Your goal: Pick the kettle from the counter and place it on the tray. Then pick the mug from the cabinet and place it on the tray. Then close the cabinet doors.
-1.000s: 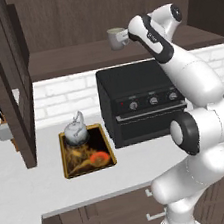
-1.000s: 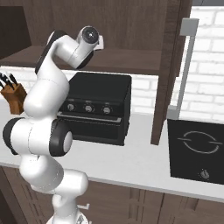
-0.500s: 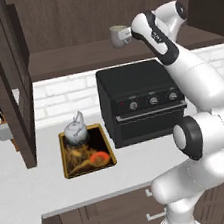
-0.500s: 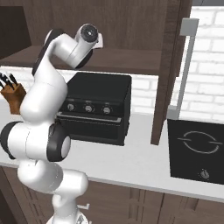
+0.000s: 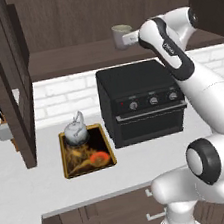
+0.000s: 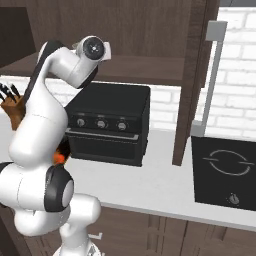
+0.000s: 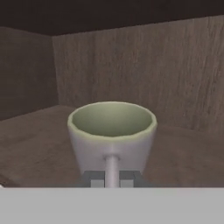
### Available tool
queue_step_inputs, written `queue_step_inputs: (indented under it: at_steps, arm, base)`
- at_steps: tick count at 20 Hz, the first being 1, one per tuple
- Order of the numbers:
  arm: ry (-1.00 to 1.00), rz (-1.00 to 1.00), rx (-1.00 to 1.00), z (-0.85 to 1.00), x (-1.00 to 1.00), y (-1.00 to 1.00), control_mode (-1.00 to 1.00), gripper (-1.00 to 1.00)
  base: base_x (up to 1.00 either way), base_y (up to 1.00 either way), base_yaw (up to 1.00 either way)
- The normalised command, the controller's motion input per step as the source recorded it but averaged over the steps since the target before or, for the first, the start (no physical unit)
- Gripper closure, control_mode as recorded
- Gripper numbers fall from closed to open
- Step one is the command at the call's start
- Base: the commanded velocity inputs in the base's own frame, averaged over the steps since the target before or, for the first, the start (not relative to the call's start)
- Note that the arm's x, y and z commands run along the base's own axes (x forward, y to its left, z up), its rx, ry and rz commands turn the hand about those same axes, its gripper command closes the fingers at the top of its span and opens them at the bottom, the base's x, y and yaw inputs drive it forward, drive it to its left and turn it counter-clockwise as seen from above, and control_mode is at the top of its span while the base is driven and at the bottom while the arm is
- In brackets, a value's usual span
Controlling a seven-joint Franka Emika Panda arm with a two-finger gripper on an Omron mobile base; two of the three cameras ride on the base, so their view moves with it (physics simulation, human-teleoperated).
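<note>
From my remote station I see the gripper (image 5: 132, 38) reaching level into the cabinet (image 5: 70, 19), holding the mug (image 5: 121, 36) by its handle, lifted off the long shelf. In the hand view the mug (image 7: 112, 135) is upright and close, its greenish inside open to the camera and its handle (image 7: 112, 169) turned straight toward me, running down between the two grey finger tips (image 7: 93, 179) at the bottom. The tips hold the handle, one on each side; the jaws' spread is mostly hidden below the picture's edge. In the left base view the hand is at the mug's right side, holding it.

The kettle (image 5: 77, 130) already rests on the tray (image 5: 86, 154), at its far end, with the orange and gold pattern showing nearer to me. The tray lies on the counter (image 5: 33, 185) just left of a black countertop oven (image 5: 142, 101) that stands beneath the shelf. A cabinet door (image 5: 8, 83) hangs open at the left; in the right base view another open door (image 6: 191, 80) stands between the oven (image 6: 110, 124) and a black cooktop (image 6: 224, 170). A knife block (image 6: 13, 105) sits at the far left against the white brick wall (image 6: 235, 85).
</note>
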Motion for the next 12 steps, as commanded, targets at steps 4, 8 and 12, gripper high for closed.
queue_step_inputs:
  at_steps: [4,8,12]
  arm:
    - [-0.07,-0.03,0.0,0.0,-0.56,0.61,-1.0,1.0]
    - [0.0,-0.17,0.0,0.0,-0.34,0.86,-1.0,1.0]
    - [0.0,-0.31,0.0,0.0,-0.2,0.88,-1.0,1.0]
  base:
    - [0.0,0.0,0.0]
    - [0.0,0.0,0.0]
    - [0.0,0.0,0.0]
